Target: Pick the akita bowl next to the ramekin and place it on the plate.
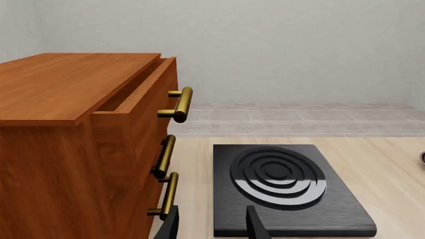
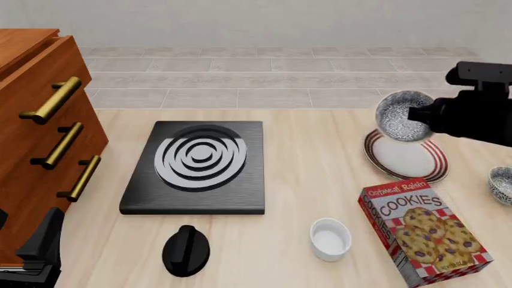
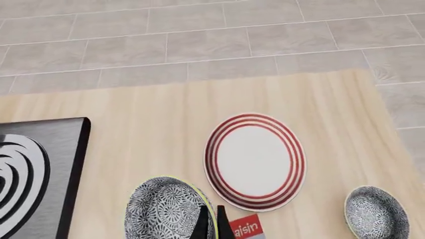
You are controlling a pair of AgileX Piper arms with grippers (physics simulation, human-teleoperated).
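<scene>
- Left wrist view: we see the left gripper [image 1: 212,226] idle, its two dark fingers apart with nothing between them, facing a black cooktop [image 1: 289,191] with concentric rings and, beside it, a wooden drawer cabinet [image 1: 73,149] with brass handles, its top drawer slightly pulled out. Only a sliver of the plate is in this view, at the right edge.
- Front view: we see the right gripper [image 2: 416,115] holding the akita bowl [image 2: 400,117] lifted clear of the surface [image 2: 304,180] and tilted, so that its speckled inside faces the camera; it hangs above the far-left rim of the plate [image 2: 408,161]. The ramekin [image 2: 330,239] stands near the front of the surface, just beside a box whose print reads "Oatmeal Raisin COOKIES" [image 2: 428,240]. A second speckled bowl [image 2: 502,185] sits at the right edge, and a black knob [image 2: 186,251] lies in front of the cooktop.
- Right wrist view: we see the fingers [image 3: 202,224] closed tight on the bowl's rim, with the plate bare and just beside the bowl; part of the word "Raisin" shows on the box corner below.
- Judgement: we take the step in hand to be the carry to the plate. To do it well, the bowl should be centred over the white middle, levelled, lowered until it rests, and only then let go.
</scene>
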